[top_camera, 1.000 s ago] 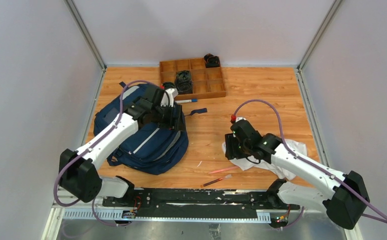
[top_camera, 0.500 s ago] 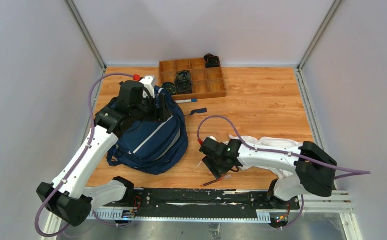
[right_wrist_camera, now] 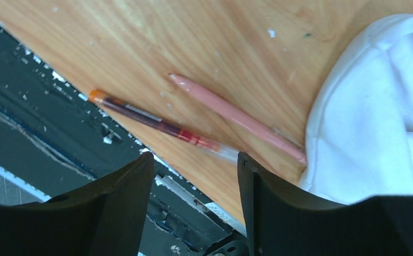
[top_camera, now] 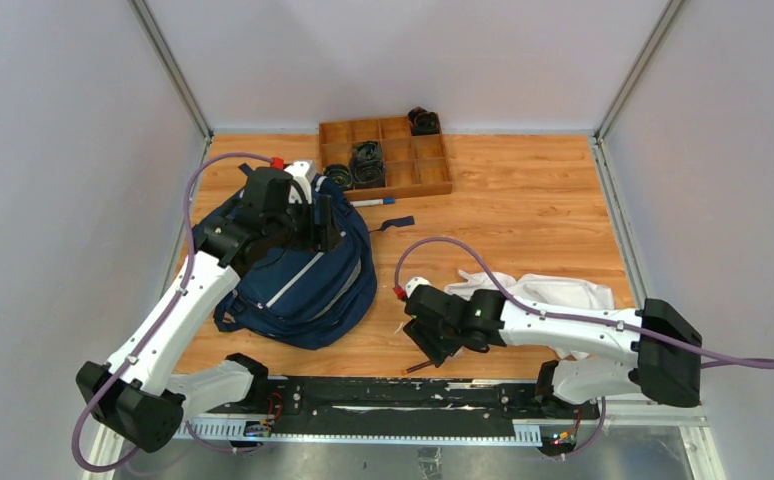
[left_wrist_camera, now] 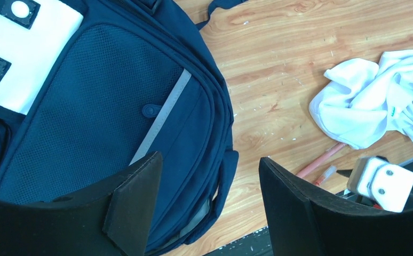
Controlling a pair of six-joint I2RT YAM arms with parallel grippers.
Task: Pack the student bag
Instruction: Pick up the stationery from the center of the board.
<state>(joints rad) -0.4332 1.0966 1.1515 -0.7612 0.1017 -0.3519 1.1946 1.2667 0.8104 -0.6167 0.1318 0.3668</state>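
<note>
**Both hands open: left above the bag, right above two pens**

The student bag (top_camera: 303,275) lies flat on the left part of the wooden table (top_camera: 523,200), its front facing up. The left wrist view shows its grey stripe and grey-white patch (left_wrist_camera: 25,50). The left gripper (left_wrist_camera: 208,176) hangs over the bag's far end. Its fingers are spread apart with nothing between them, and they do not touch the fabric.

A dark strap end (top_camera: 395,222) lies on the wood just beside the bag's far right corner. A pen with a blue cap (top_camera: 373,202) lies a little further back. Behind that stands a wooden tray (top_camera: 393,191) divided into compartments. Three of them hold dark coiled things (top_camera: 368,155), and I cannot tell what those are.

Two pens lie side by side near the table's front edge, right of the bag. One is a dark red pen (right_wrist_camera: 151,120) with an orange end. The other is a pink pen (right_wrist_camera: 236,114), whose far tip touches the white cloth (right_wrist_camera: 375,117). The right gripper (right_wrist_camera: 193,160) hovers low over the red pen. Its fingers are parted and hold nothing.

The crumpled cloth lies to the right, well apart from the bag.
</note>
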